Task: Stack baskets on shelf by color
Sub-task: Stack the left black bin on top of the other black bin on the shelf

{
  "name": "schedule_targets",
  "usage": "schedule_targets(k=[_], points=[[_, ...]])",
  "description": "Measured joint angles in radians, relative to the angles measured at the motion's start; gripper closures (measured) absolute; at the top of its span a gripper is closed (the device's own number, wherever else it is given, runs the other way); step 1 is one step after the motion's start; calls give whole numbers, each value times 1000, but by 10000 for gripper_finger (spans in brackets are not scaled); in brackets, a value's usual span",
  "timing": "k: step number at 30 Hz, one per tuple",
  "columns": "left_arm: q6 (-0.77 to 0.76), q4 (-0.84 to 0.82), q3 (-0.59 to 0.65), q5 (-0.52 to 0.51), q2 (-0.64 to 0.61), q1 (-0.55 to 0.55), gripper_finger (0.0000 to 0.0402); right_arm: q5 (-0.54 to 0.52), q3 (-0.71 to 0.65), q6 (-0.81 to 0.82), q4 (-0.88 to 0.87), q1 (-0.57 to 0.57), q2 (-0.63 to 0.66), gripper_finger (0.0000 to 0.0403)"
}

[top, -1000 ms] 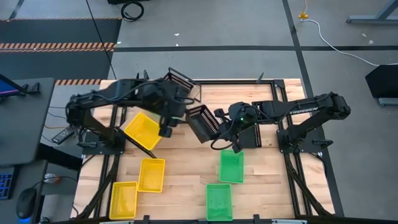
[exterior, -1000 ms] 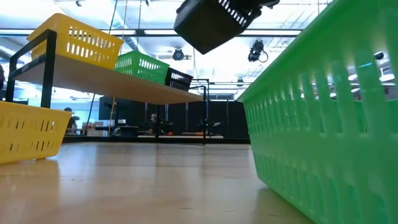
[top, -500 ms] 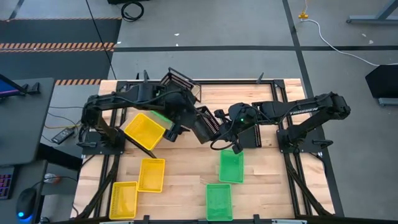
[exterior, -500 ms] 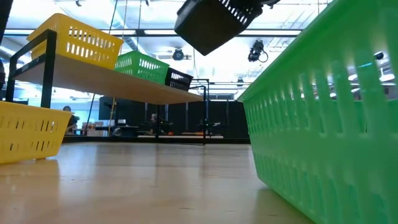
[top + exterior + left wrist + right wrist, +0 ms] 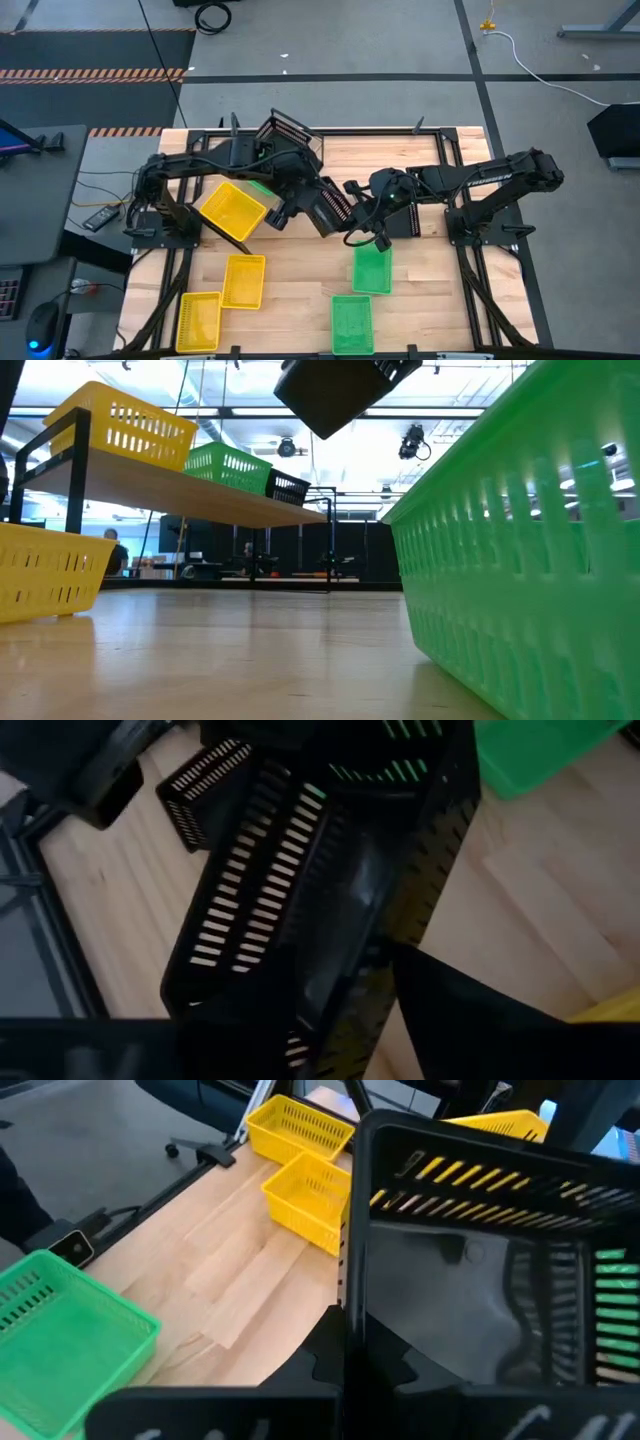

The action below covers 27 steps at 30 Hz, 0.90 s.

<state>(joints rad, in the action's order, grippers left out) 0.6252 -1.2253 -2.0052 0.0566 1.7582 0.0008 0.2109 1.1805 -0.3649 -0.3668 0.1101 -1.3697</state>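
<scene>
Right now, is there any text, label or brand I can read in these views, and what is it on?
"TROSSEN", faint and partly legible, on the right arm in the high view.
No readable text on the baskets, shelf or table.

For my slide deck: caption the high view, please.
Right gripper holds a black basket aloft as the left gripper meets it.

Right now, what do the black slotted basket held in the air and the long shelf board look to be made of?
Black slotted basket: probably moulded plastic, with even slots and a slight sheen on its base. Long shelf board: looks like pale wood, matte; its posts look like black metal.
</scene>
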Motion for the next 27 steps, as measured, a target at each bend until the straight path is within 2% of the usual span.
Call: schedule_targets(k=[6, 9, 10, 20, 27], points=[[0, -18, 0, 6, 2, 1, 327, -8, 0, 2, 2, 0, 0, 391], [-4, -23, 1, 0, 3, 0, 382, -25, 0, 38, 19, 0, 0, 372], [-4, -24, 0, -2, 3, 0, 388, -32, 0, 59, 21, 0, 0, 363], [-12, -55, -2, -39, -1, -20, 392, -155, -3, 122, 151, 1, 12, 249], [18, -111, 0, -189, 4, -5, 392, -173, 2, 176, 99, 6, 13, 212]])
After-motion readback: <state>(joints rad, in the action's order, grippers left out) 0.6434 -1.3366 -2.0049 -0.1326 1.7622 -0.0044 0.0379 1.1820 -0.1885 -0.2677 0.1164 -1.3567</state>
